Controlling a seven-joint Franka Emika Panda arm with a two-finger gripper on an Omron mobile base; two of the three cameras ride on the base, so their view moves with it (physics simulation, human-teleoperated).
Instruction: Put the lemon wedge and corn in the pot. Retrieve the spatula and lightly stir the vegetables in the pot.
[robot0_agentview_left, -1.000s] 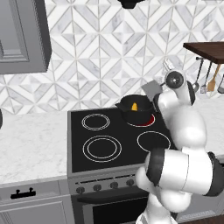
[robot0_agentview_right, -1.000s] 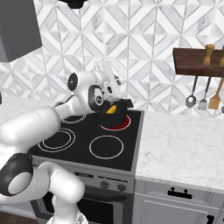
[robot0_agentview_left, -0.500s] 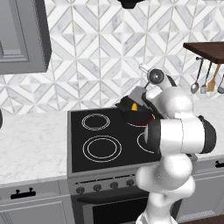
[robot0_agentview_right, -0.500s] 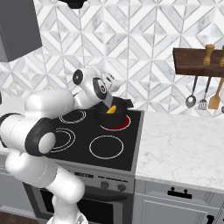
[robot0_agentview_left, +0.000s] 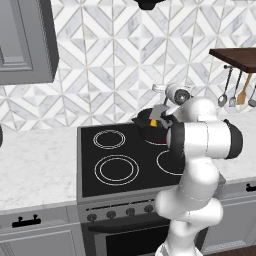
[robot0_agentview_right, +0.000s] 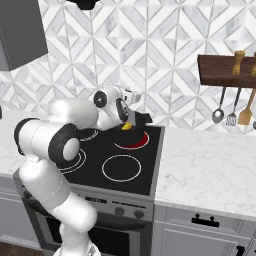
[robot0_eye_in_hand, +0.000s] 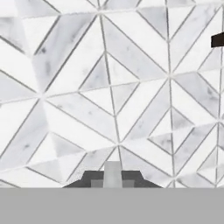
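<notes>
One black pot behind the arm's elbow, ladles hanging right.

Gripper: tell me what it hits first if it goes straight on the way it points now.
Most likely the tiled backsplash, which the hand view faces square on. The gripper, shut on the spatula, sits above the pot; depth is unclear.

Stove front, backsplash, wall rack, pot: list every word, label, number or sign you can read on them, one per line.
None: no readable text.
Stove knobs: no readable markings.
Backsplash tiles: grey pattern, no writing.
Pot, rack and hanging utensils: no labels visible.
</notes>
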